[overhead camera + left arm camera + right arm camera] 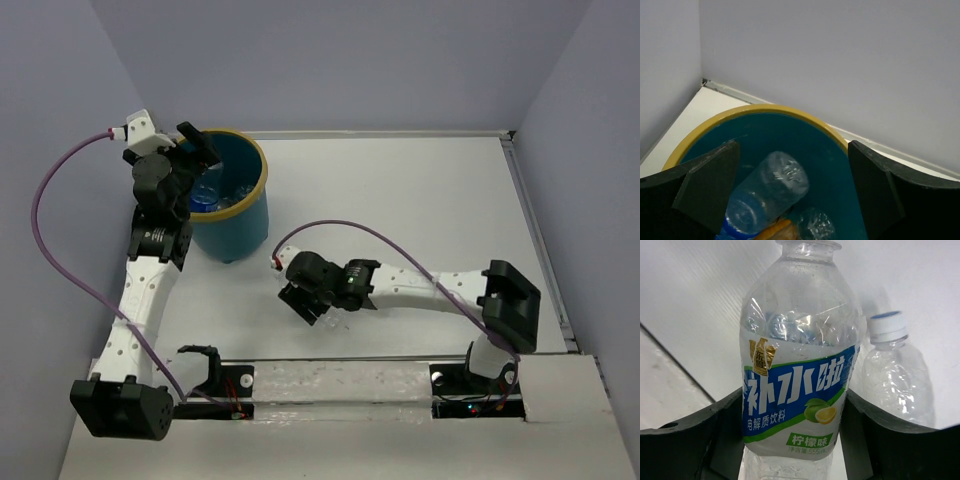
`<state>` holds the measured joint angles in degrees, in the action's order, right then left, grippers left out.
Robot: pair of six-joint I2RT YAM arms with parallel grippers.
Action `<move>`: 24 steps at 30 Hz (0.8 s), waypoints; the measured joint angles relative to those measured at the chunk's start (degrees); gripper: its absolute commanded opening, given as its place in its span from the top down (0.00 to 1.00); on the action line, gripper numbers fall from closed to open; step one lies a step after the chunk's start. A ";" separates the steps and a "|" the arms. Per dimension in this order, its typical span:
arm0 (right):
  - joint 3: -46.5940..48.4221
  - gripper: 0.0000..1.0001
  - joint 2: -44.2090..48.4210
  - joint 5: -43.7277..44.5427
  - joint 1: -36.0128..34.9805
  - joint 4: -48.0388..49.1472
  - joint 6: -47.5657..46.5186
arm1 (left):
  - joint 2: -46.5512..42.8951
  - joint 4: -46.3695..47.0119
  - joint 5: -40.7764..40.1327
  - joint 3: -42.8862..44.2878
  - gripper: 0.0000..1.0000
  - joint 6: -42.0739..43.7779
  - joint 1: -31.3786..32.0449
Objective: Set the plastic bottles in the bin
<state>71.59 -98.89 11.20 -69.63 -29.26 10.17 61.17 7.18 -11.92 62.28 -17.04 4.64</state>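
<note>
The teal bin (240, 232) with a yellow-tan rim stands at the far left. My left gripper (199, 147) hangs over its left rim, open and empty. In the left wrist view the gripper (792, 152) looks down into the bin (775, 109). Inside lie a clear bottle with a blue label (765, 192), part of an orange bottle (773, 231) and another clear bottle (816, 225). My right gripper (306, 303) is low over the table's middle, shut on a clear bottle with a blue-green label (797, 390). A second clear bottle with a white cap (895, 380) lies just beyond it.
The table's back wall and side walls enclose the white surface (420, 200). A purple cable (60, 250) loops out from the left arm, and another (370, 235) arcs over the right arm. The arm bases sit on the near edge.
</note>
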 measured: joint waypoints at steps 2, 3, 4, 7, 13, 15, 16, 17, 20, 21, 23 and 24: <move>2.19 0.47 3.10 0.35 -0.07 0.02 0.04 | -1.88 0.35 1.16 0.00 0.01 -0.09 0.00; 2.95 0.47 3.74 0.50 -0.11 0.17 0.02 | -2.64 0.42 1.62 0.00 0.01 -0.11 0.00; 4.61 0.47 4.96 0.76 -0.11 0.68 0.02 | -4.07 0.46 2.16 0.00 0.01 -0.13 0.00; 11.34 0.48 6.29 2.08 -0.17 3.45 -1.01 | -7.39 0.72 3.26 0.00 0.01 -0.22 0.00; 27.15 0.52 2.89 4.76 -0.20 13.42 -6.14 | -14.47 1.53 3.96 -0.59 0.01 -0.44 0.00; 31.47 0.53 0.92 4.98 -0.17 18.03 -8.11 | -16.11 1.92 3.63 -1.20 0.01 -0.44 0.00; 33.51 0.53 -0.13 5.07 0.09 20.46 -9.11 | -16.94 2.40 3.21 -1.64 0.01 -0.46 0.00; 35.71 0.53 -1.38 5.01 0.42 21.64 -9.84 | -17.53 2.47 2.84 -1.99 0.01 -0.46 0.00; 43.25 0.53 -6.88 5.01 1.90 26.18 -11.74 | -19.32 3.34 1.36 -2.80 0.01 -0.74 -0.15; 45.11 0.53 -8.41 4.92 2.54 27.34 -12.00 | -19.85 3.39 0.90 -2.97 0.01 -0.70 -0.17; 50.40 0.53 -13.18 4.13 4.50 30.08 -12.44 | -20.92 3.48 -0.79 -3.52 0.01 -0.63 -0.15; 52.70 0.53 -15.39 3.72 5.46 30.99 -12.48 | -21.66 3.45 -1.73 -3.89 0.01 -0.63 -0.17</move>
<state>124.29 -114.28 14.92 -64.16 1.74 -2.31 39.51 10.63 -13.65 58.39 -17.67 4.47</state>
